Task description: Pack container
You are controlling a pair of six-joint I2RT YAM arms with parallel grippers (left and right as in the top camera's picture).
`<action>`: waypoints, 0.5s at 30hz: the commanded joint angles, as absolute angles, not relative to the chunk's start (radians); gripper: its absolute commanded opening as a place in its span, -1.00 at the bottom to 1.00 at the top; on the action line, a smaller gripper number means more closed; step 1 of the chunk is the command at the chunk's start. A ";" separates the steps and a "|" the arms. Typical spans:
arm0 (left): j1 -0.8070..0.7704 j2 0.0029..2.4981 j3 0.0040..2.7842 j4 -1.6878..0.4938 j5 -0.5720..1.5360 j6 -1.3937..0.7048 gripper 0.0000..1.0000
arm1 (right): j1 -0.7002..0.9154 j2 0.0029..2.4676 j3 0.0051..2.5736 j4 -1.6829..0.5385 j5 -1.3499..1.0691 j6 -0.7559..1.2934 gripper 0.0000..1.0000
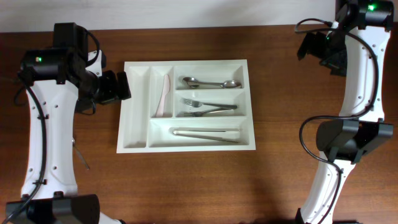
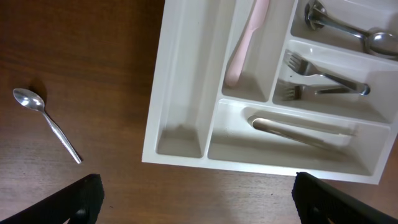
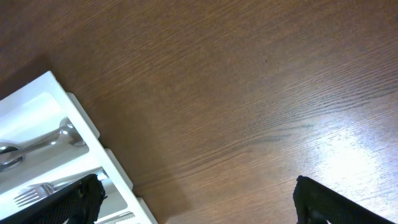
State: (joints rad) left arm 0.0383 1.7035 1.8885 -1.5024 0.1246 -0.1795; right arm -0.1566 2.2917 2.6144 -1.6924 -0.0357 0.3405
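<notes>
The cutlery tray (image 1: 135,106) lies flat in the middle of the wooden table (image 1: 205,186), between the two arms. A pink knife (image 1: 165,96) sits in its second narrow slot. Two spoons (image 1: 211,83) lie in the top long slot, two forks (image 1: 208,109) in the middle one and metal tongs (image 1: 205,134) in the bottom one. A loose spoon (image 2: 46,123) lies on the table left of the tray. The left gripper (image 2: 196,180) hangs just beside the tray's left edge, its jaws wide and holding nothing. The right gripper (image 3: 198,183) hovers over wood off to the tray's right, its jaws also wide and holding nothing.
</notes>
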 commanded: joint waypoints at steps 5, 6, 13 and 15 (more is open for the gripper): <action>0.032 1.687 1.891 -1.485 0.133 -0.189 0.99 | -0.158 2.280 2.619 -1.695 -0.041 0.349 0.98; 0.033 1.687 1.889 -1.481 0.134 -0.189 0.99 | -0.158 2.280 2.619 -1.695 -0.041 0.349 0.98; 0.032 1.687 1.849 -1.468 0.135 -0.189 0.99 | -0.158 2.280 2.619 -1.695 -0.041 0.349 0.98; 0.032 1.687 1.833 -1.458 0.135 -0.189 0.99 | -0.158 2.280 2.619 -1.695 -0.041 0.349 0.98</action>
